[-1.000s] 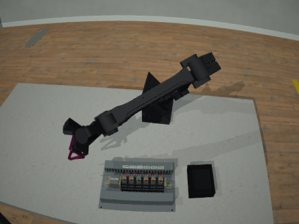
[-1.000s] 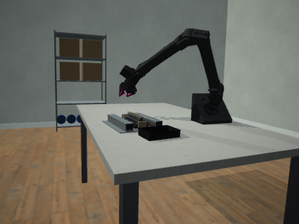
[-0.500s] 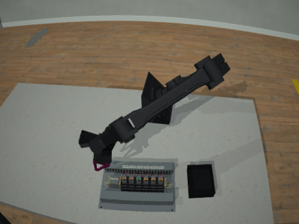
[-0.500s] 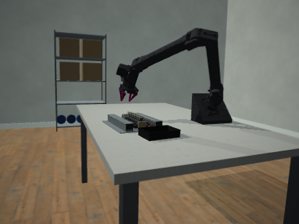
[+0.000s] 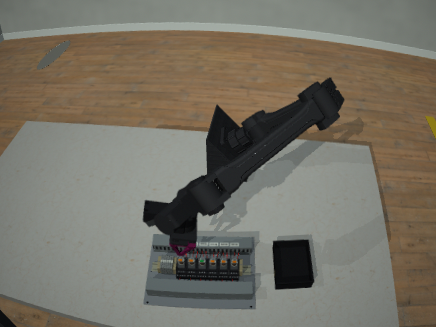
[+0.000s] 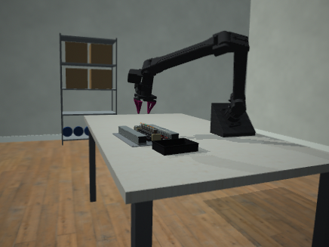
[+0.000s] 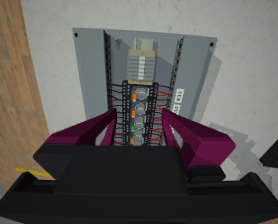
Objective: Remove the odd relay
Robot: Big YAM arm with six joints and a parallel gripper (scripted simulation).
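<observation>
A grey panel [image 5: 165, 284] [image 6: 126, 134] [image 7: 90, 70] lies near the bench's front edge and carries a row of several relays in sockets. All have orange test buttons except one, the green-button relay [image 5: 202, 262] [image 7: 133, 128], which sits third from the left in the top view. It is seated in its socket. My gripper [image 5: 182, 248] [image 6: 144, 106] [image 7: 139, 112], with magenta fingers, is open and empty. It hangs well above the left part of the relay row, pointing down. The black tray [image 5: 293, 263] [image 6: 175, 146] stands open side up just right of the panel.
A beige-grey terminal block [image 5: 166, 265] [image 7: 141, 65] sits at the left end of the relay row. The arm's base [image 6: 231, 122] stands at the back of the bench. A shelf rack [image 6: 88, 84] stands on the floor beyond the bench.
</observation>
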